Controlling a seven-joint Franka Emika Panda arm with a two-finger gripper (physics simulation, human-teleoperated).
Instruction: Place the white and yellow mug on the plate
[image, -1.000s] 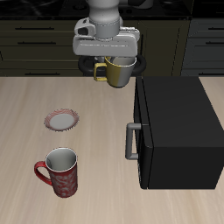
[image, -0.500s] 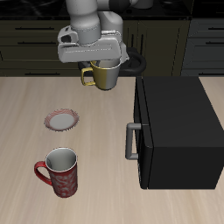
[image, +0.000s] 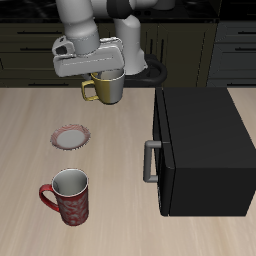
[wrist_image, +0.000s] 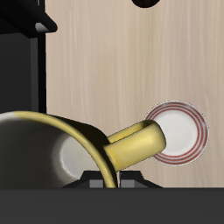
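Note:
My gripper (image: 103, 72) is shut on the rim of the white and yellow mug (image: 105, 88) and holds it in the air above the table, farther back than the plate (image: 71, 136). The mug's yellow loop handle (image: 89, 93) points toward the plate's side. In the wrist view the mug (wrist_image: 61, 149) fills the near field, with its handle (wrist_image: 138, 143) reaching toward the plate (wrist_image: 182, 133) on the wooden table below. The plate is small, round, with a reddish rim, and nothing lies on it.
A red patterned mug (image: 68, 196) with a white inside stands near the table's front edge. A large black microwave-like box (image: 200, 150) with a grey handle (image: 148, 162) stands beside the mug's path. Dark cabinets run along the back.
My gripper has carried the yellow mug sideways away from the black box and toward the plate's side, staying lifted. The plate and red mug have not moved.

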